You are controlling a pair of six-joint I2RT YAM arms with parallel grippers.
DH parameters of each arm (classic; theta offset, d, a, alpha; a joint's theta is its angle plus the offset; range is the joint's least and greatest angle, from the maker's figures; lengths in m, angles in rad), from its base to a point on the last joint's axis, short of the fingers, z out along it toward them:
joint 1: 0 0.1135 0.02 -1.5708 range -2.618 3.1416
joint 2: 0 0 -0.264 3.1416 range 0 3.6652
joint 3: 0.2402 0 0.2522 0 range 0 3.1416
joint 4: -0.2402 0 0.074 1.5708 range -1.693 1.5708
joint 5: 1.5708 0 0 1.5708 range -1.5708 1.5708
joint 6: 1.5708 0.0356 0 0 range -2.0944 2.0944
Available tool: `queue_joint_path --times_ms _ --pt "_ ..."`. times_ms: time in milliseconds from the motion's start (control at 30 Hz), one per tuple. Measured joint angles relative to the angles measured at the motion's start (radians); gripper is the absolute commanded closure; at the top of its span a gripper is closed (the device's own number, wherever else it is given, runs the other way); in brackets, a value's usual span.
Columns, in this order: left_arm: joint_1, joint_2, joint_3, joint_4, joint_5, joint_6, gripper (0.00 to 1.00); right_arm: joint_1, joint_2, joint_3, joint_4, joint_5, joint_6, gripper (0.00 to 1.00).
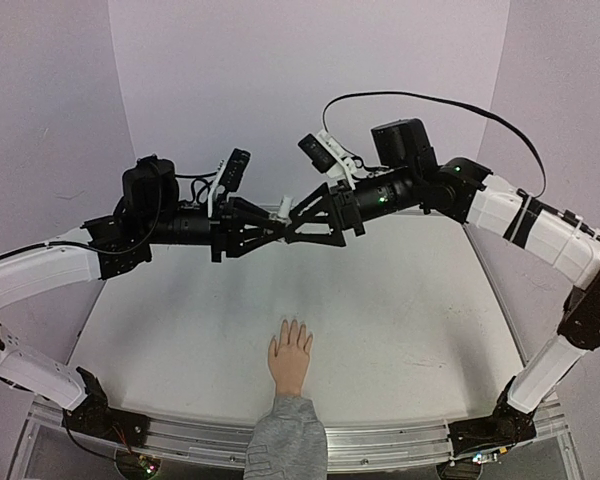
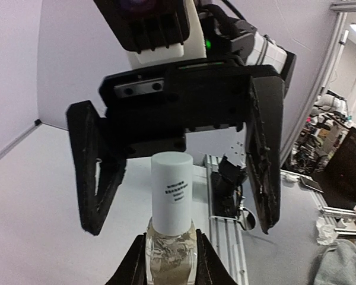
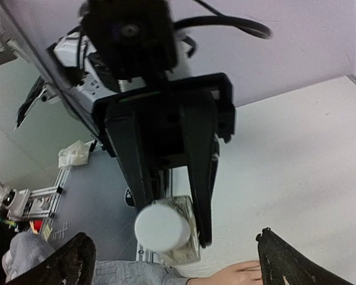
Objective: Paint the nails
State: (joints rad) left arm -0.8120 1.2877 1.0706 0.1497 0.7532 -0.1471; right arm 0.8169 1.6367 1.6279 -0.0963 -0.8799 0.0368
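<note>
Left pincer (image 2: 170, 264) is clamped on the glass body of a small clear bottle (image 2: 169, 252). The white cap (image 2: 171, 187) sticks out past the fingertips. Right pincer (image 2: 179, 225) faces it head-on with its jaws spread wide, one at 9 and one at 3 o'clock of the cap, neither touching.

Left wrist view shows those gaps and a label on the cap, print too small to read. Right wrist view looks at the cap end-on, with the bottle body behind it between the left fingers. Its own fingertips sit wide apart in the bottom corners.

In the top view both pincers meet in the air over the 12 o'clock part of the counter (image 1: 410, 320), and the bottle is mostly hidden there.

Only the top view shows the whole flesh-coloured hand (image 1: 290, 355). It lies flat at 6 o'clock by the counter's near edge, with the grey sleeve cuff (image 1: 288, 440) toward 6. Its long axis runs 6 to 12 and the fingers point to 12. The nails (image 1: 293, 325) are at the 12 o'clock fingertip ends, too small to tell apart and well apart from both pincers. Right wrist view catches only a sliver of the hand at its bottom edge.
</note>
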Motion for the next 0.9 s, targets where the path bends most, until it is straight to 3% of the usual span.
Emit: queue_joint_path --times_ms 233,400,633,900 --pt "-0.019 0.0 -0.015 0.017 -0.356 0.083 1.0 0.002 -0.083 -0.039 -0.011 0.364 0.199 0.02" --pt "-0.133 0.055 -0.01 0.025 -0.69 0.187 1.0 0.002 -0.084 -0.069 0.023 0.536 0.359 0.1" --pt "-0.209 0.157 0.026 0.026 -0.937 0.254 1.0 0.019 -0.047 -0.051 0.059 0.661 0.452 0.4" --pt "-0.233 0.187 0.052 0.024 -1.088 0.255 1.0 0.054 0.022 -0.043 0.067 0.766 0.501 0.62"
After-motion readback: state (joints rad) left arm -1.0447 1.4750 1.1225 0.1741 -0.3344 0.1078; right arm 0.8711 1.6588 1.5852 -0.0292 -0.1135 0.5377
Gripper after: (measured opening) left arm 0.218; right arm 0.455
